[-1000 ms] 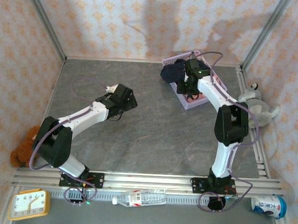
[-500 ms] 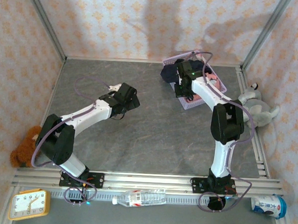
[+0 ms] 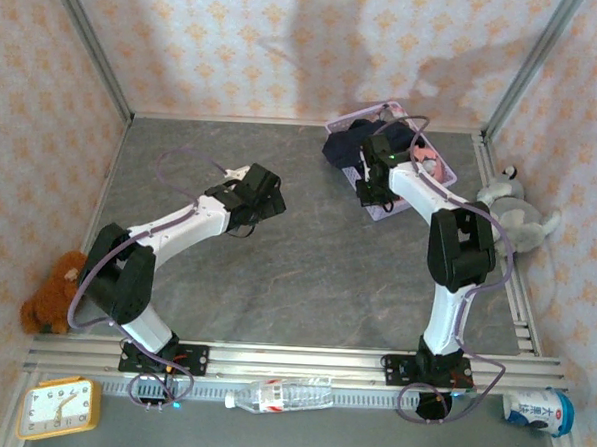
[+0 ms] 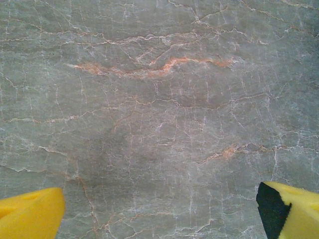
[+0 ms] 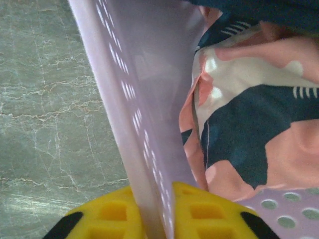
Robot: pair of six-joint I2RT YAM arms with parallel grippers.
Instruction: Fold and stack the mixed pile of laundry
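The lavender basket point(image 3: 443, 171) stands at the back right of the table. The dark navy cloth point(image 3: 345, 146) bulges over its left rim, and the salmon-pink shark-print cloth point(image 3: 427, 171) lies inside. My right gripper point(image 3: 373, 193) is shut on the basket's near-left wall. In the right wrist view the yellow fingers point(image 5: 107, 215) pinch the perforated lavender wall point(image 5: 144, 99) of the basket, with the shark-print cloth point(image 5: 249, 139) just inside and the navy cloth point(image 5: 264, 9) at the top. My left gripper point(image 3: 270, 203) hovers open over bare table, its pads point(image 4: 30, 216) wide apart.
A grey plush toy point(image 3: 515, 205) lies at the right rail. A brown plush point(image 3: 49, 296) sits at the left wall. A yellow clock point(image 3: 59, 407), a plastic bottle point(image 3: 280, 393) and a can point(image 3: 539, 410) lie in front of the arm bases.
My right gripper has come down onto the basket's near-left wall and closed on it. The left gripper has drifted a little right.
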